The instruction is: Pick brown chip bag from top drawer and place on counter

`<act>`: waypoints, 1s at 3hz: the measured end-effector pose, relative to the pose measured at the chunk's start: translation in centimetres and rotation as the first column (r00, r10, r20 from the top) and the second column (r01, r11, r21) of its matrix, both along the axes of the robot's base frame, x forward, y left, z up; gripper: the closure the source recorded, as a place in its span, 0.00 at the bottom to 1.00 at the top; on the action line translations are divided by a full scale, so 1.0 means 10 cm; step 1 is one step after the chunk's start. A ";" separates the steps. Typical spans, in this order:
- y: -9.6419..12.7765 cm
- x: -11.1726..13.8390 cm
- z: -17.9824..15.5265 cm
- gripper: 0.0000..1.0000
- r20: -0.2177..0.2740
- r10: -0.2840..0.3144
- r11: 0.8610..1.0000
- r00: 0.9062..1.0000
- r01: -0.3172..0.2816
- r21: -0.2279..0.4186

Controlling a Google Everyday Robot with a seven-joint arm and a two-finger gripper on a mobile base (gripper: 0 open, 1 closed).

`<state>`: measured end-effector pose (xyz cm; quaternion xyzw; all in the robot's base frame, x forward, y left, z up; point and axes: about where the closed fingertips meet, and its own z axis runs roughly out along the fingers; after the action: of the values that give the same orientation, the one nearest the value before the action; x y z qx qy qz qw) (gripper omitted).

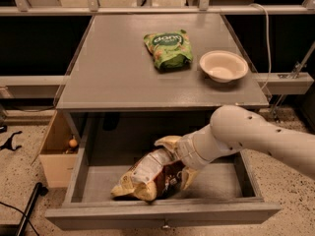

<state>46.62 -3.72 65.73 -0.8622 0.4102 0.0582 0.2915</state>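
The brown chip bag (141,175) lies on its side in the open top drawer (162,214), toward the front left, white label up. My gripper (173,163) has reached down into the drawer from the right. Its two yellowish fingers (166,142) stand apart, one behind and one in front of the bag's dark right end, straddling it. The bag still rests on the drawer floor. The counter (118,77) is the grey top above the drawer.
A green bag (168,48) and a cream bowl (222,66) sit on the counter's far right part. A cardboard box (55,154) with a small orange ball (73,143) stands left of the drawer. A black pole (29,208) lies on the floor at left.
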 end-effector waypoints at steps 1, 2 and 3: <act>0.08 0.12 -0.18 0.41 -0.014 0.016 1.000 1.000 -0.016 0.008; 0.09 0.12 -0.19 0.72 -0.016 0.017 1.000 1.000 -0.017 0.009; 0.09 0.12 -0.19 0.95 -0.016 0.017 1.000 1.000 -0.017 0.009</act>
<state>47.78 -2.83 63.85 -0.8638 0.4050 0.0696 0.2915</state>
